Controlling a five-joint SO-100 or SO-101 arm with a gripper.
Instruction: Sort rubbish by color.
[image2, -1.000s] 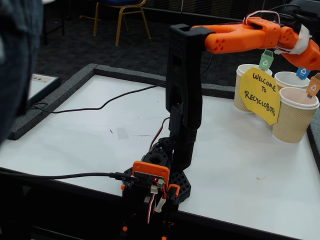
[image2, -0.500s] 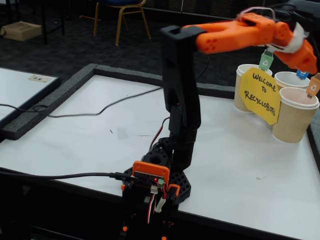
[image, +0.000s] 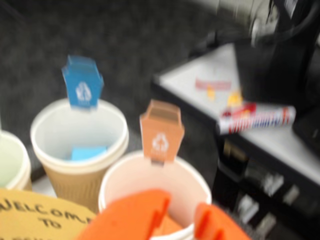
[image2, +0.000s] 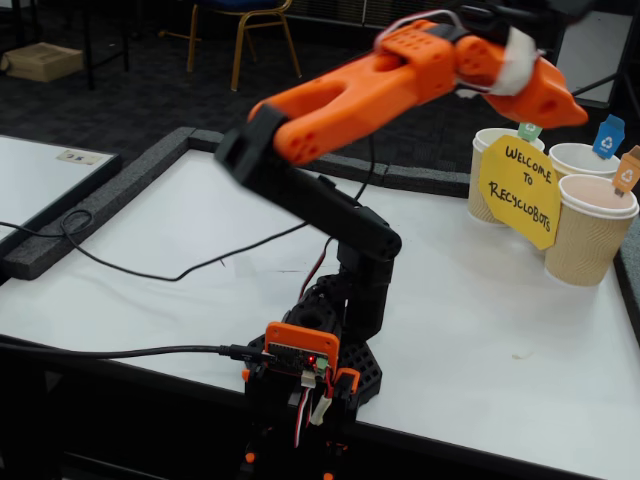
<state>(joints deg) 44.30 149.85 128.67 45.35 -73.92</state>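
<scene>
Three paper cups stand at the table's far right in the fixed view. The cup with an orange recycle tag (image: 150, 185) (image2: 592, 230) is right below my orange gripper (image: 182, 222) (image2: 572, 110), whose jaws stand apart; an orange scrap (image: 167, 227) shows low between them, seemingly inside that cup. The cup with a blue tag (image: 80, 145) (image2: 582, 158) holds a blue piece (image: 89, 152). The cup with a green tag (image: 12, 165) (image2: 493, 150) is partly hidden behind a yellow "Welcome to Recyclebots" sign (image: 40, 217) (image2: 518, 190).
In the wrist view a second white table (image: 280, 140) lies beyond, with a wrapped candy bar (image: 257, 118) and small scraps (image: 220, 89). In the fixed view the arm's base (image2: 310, 365) and a black cable (image2: 150, 265) are on the white table; a chair (image2: 245, 30) stands behind.
</scene>
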